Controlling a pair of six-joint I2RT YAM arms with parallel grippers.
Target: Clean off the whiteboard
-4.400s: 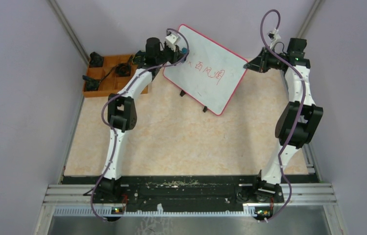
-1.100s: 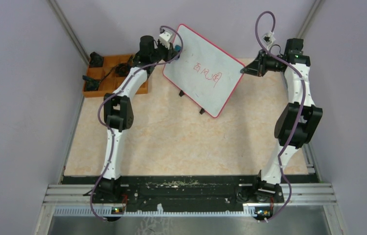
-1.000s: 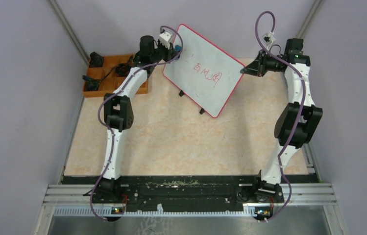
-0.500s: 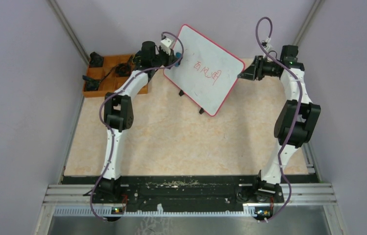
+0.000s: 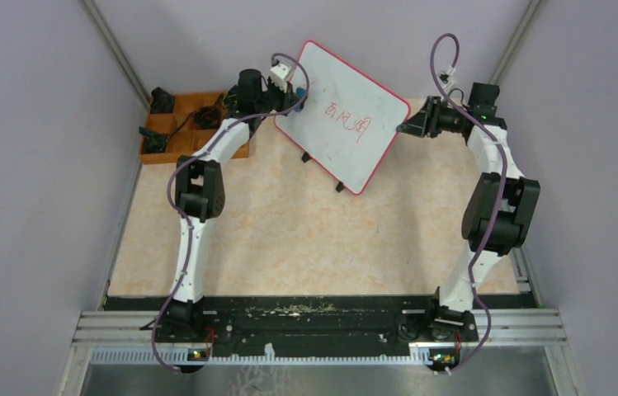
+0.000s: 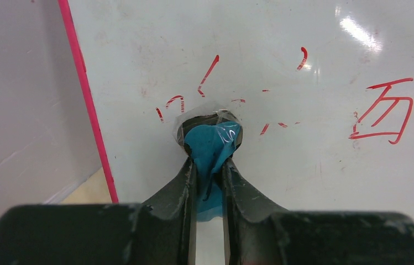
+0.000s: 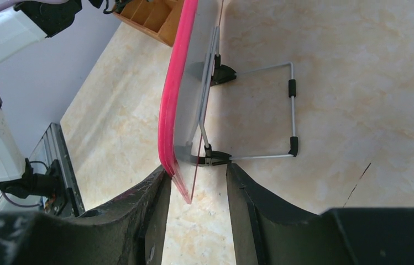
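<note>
- the whiteboard (image 5: pixel 346 144) stands tilted on its wire stand (image 7: pixel 292 110) at the far middle of the beige tabletop (image 5: pixel 289 235), turned at an angle, with its pink frame (image 7: pixel 172 99) all round.
- red handwritten characters (image 5: pixel 345 114) sit across the upper middle of the board; the lower part of the board is plain white.
- the left end effector (image 6: pixel 210 165) is at the board's upper left corner, its two fingers pressed together on a teal pad (image 6: pixel 211 144) with a glossy film over it.
- the pad's tip is pressed against the board surface, just inside the left run of the frame.
- around the pad lie broken bits of red strokes (image 6: pixel 208 74), thin and partly smeared; to the right one whole red character (image 6: pixel 384 113) is clear.
- the right end effector (image 7: pixel 195 172) is at the board's right corner, fingers spread, one on each side of the edge.
- in the right wrist view the pink frame lies close against the left finger (image 7: pixel 152 204), while bare tabletop shows between the board and the other finger; it is not clamped on the board.
- the stand's bent wire rests on the tabletop behind the board, with small black sleeves on it.
- an orange compartment tray (image 5: pixel 165 140) holding small black items sits on the far left of the tabletop, beside the left arm and apart from the board.
</note>
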